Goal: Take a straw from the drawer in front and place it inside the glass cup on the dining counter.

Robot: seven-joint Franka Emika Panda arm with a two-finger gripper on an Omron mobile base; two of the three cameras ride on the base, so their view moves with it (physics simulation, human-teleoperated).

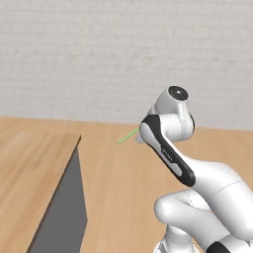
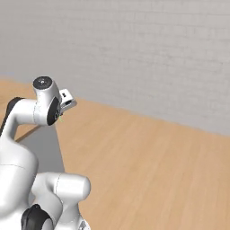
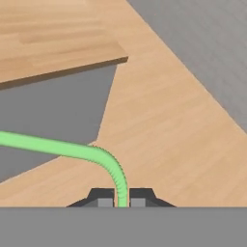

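While I am holding my fingers [image 3: 122, 201] closed tight, they are pinching one straw [image 3: 72, 149], light green, at its lower end.

Item 1: straw, count one. In the hand view it is rising from between my two dark fingertips [image 3: 102, 198], curving through a ribbed bend and running off the left edge. In the left base view it is showing as a thin green line [image 1: 128, 136] sticking out to the left of my wrist, in the air above the floor. In the right base view only a tiny green fleck is peeping out by my wrist, too small to be sure of.

Item 2: counter [image 1: 29, 163], count one, light-brown wooden top with a dark grey side panel [image 1: 66, 207]. It is lying to the left of my arm in the left base view. The hand view is giving its top [image 3: 53, 38] and its grey side [image 3: 53, 111] beyond the straw. In the right base view my arm is covering most of it, leaving a grey patch [image 2: 42, 150].

Item 3: floor [image 2: 148, 170], wooden planks, seen in all three views.

Item 4: wall [image 1: 99, 54], pale grey brick, behind the floor in both base views.

Writing, brands, labels: I am reading none on any item.
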